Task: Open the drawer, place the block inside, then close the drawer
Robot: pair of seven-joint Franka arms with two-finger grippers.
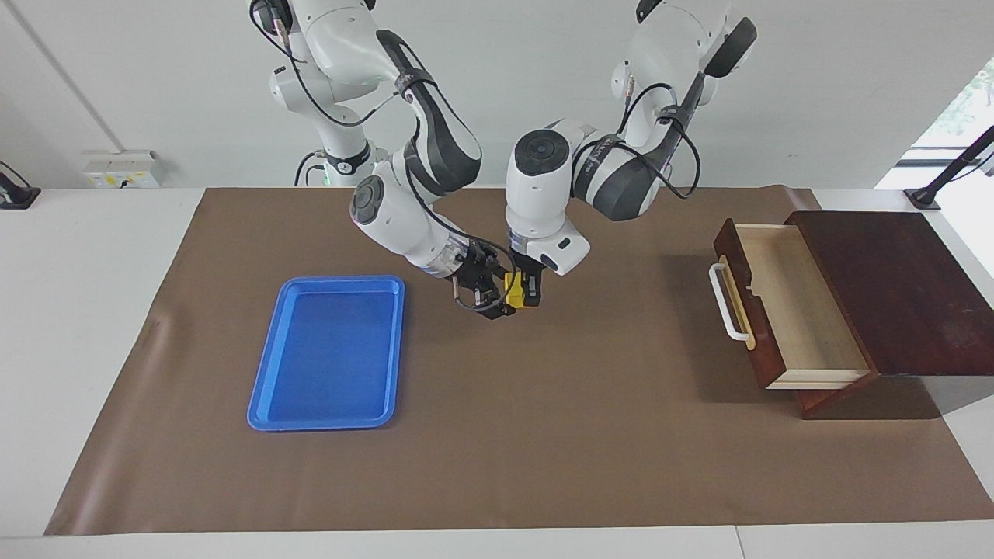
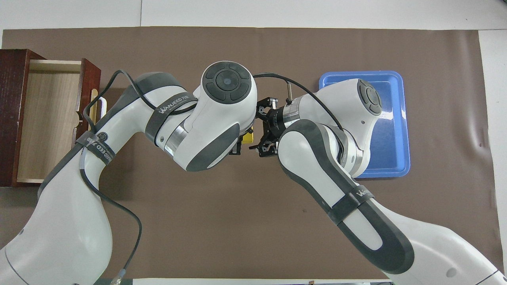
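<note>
The yellow block (image 1: 514,289) hangs above the middle of the brown mat, between the two grippers. My left gripper (image 1: 526,293) comes straight down on it and is shut on it. My right gripper (image 1: 489,298) reaches in sideways from the blue tray's end; its fingers are spread and stand just off the block. From overhead only a sliver of the block (image 2: 248,137) shows under the left wrist, beside the right gripper (image 2: 258,134). The drawer (image 1: 747,314) stands pulled out at the left arm's end of the table, its pale inside bare and its white handle (image 1: 726,304) facing the middle.
The drawer's dark wooden cabinet (image 1: 893,287) sits at the table's edge at the left arm's end. A flat blue tray (image 1: 326,353) with nothing in it lies toward the right arm's end. The brown mat (image 1: 543,435) covers the table between them.
</note>
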